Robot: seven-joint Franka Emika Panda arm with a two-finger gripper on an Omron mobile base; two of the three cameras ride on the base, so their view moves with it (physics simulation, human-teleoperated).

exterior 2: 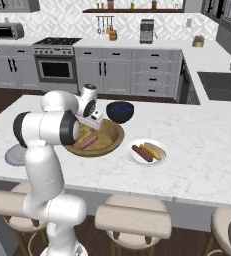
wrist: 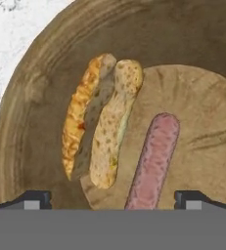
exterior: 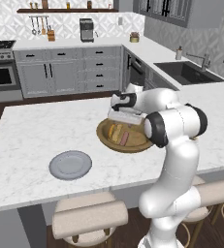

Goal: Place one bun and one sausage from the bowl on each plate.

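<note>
Glossy white plate (exterior 2: 148, 159) carries 1 bun, 1 sausage; matte grey plate (exterior: 70, 164) apparently bare. Gripper (wrist: 112, 197) spread, empty, over wide brown wooden bowl (wrist: 31, 88) with 1 bun (wrist: 102, 122), 1 sausage (wrist: 153, 156).

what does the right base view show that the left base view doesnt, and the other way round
Right base view alone: the glossy white round plate already carrying a sausage and a bun, and a small dark blue bowl behind the wooden one.

Left base view alone: the matte grey round plate seen whole, with nothing on it; on the right it is about half hidden behind the arm.

Both: the wide brown wooden bowl holding one bun and one sausage, with the gripper above it.
</note>
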